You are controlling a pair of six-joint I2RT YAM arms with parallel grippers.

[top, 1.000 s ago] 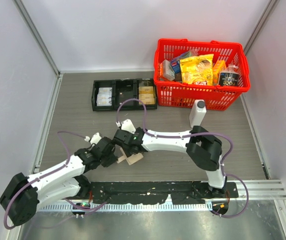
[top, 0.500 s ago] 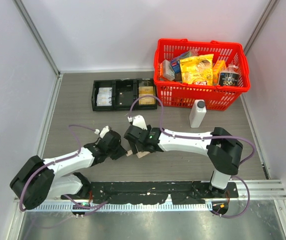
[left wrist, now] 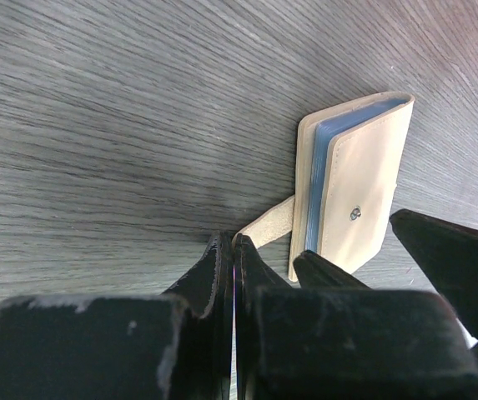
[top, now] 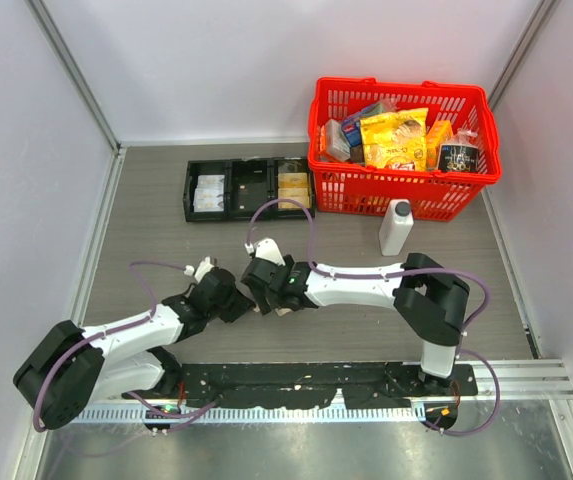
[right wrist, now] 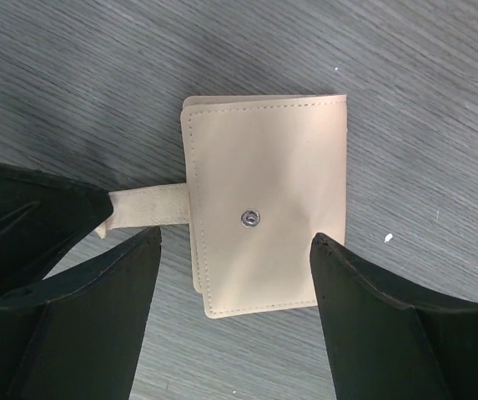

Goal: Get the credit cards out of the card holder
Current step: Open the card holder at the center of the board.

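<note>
The tan card holder [right wrist: 264, 212] lies folded shut on the grey table, snap stud up, with its tab [right wrist: 147, 207] sticking out to one side. My left gripper [left wrist: 234, 250] is shut on the end of that tab [left wrist: 268, 229]. The holder [left wrist: 355, 183] shows a pale blue inner edge in the left wrist view. My right gripper [right wrist: 234, 246] is open just above the holder, one finger on each side, not touching it. In the top view the two grippers meet at the table's middle front, left [top: 244, 304] and right [top: 271, 290], hiding most of the holder [top: 284, 311]. No credit cards show.
A black three-compartment tray [top: 249, 188] sits at the back middle. A red basket [top: 406, 205] full of packaged goods stands at the back right. A white bottle [top: 396, 227] stands in front of it. Grey walls enclose the table on three sides.
The right arm shifted only slightly, and its gripper still hangs open over the holder. The left gripper shifted slightly right, staying at the holder's tab.
</note>
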